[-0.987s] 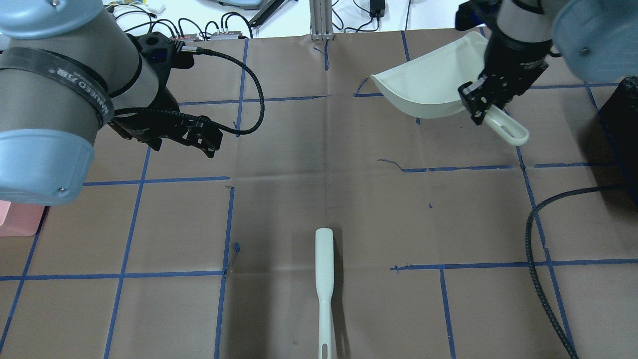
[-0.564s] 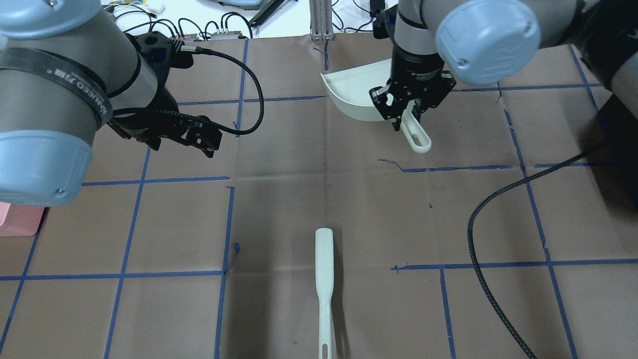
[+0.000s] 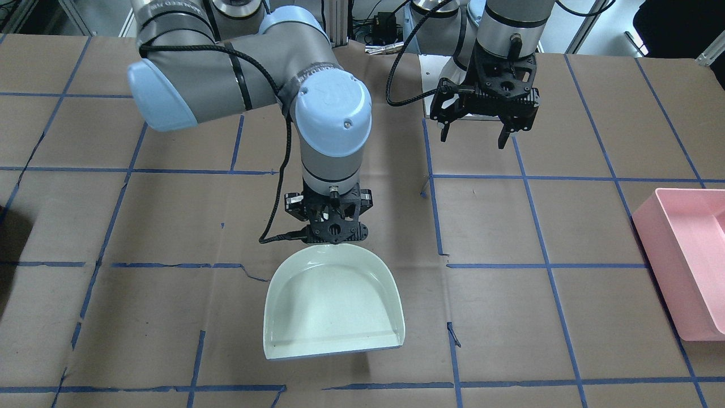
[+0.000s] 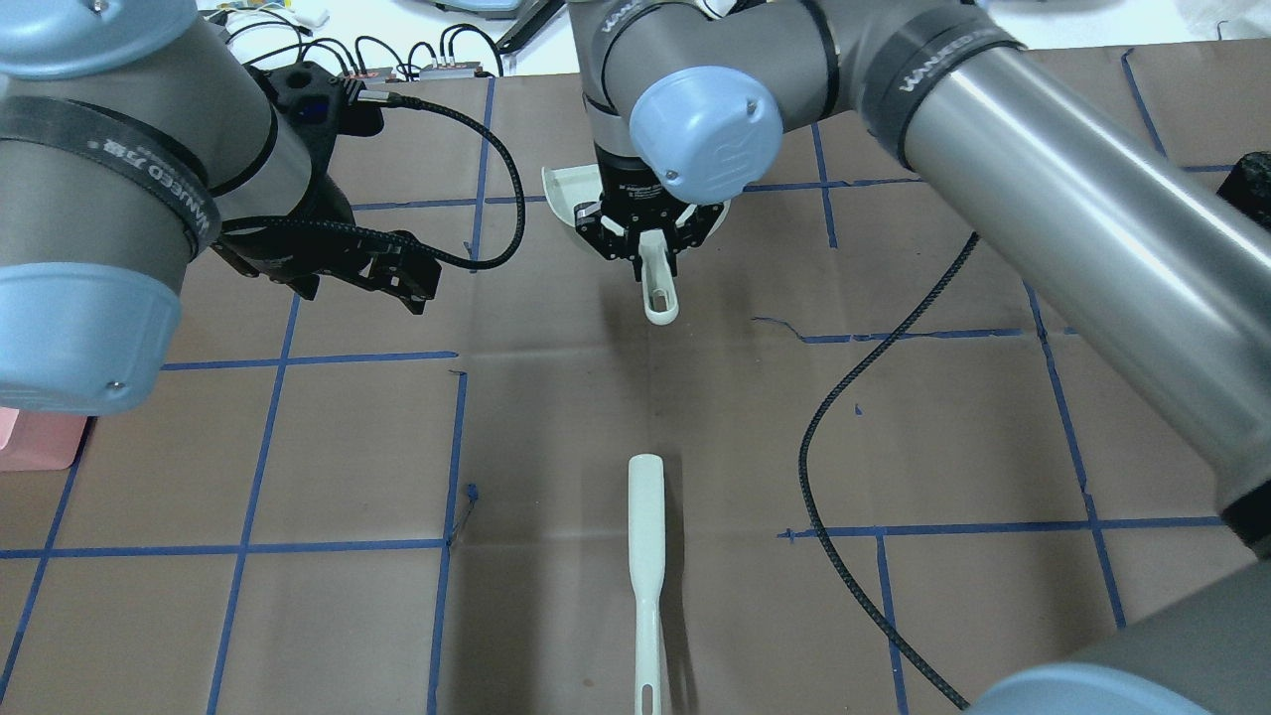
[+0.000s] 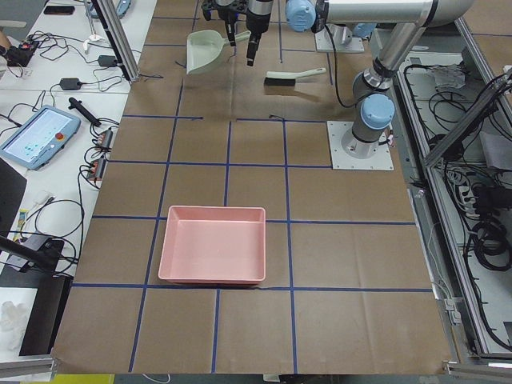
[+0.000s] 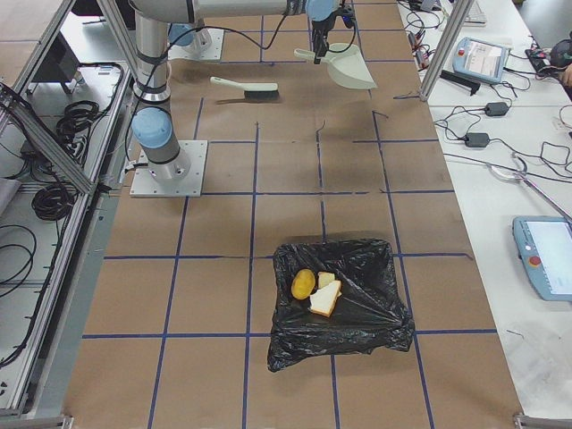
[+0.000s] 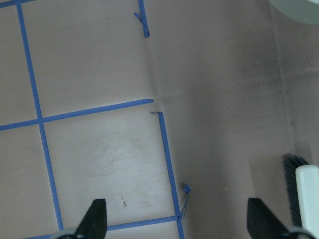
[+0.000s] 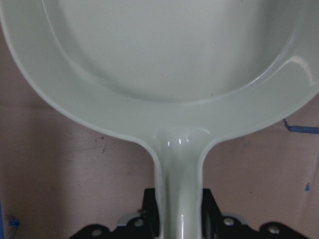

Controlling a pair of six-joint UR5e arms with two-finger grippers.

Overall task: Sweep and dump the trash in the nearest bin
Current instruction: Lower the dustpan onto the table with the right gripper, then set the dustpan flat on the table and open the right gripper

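My right hand [image 3: 334, 231] pinches the handle of the dustpan [image 3: 334, 300]; my left hand [image 3: 473, 137] hangs spread, empty. The trash [image 6: 323, 300] lies in the black bin [image 6: 375, 313], well apart from both

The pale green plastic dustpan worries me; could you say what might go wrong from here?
The right gripper holds the pale green plastic dustpan only by its narrow handle, so it could twist or slip. The right arm's loose black cable hangs near the pale long-handled brush and might snag it.
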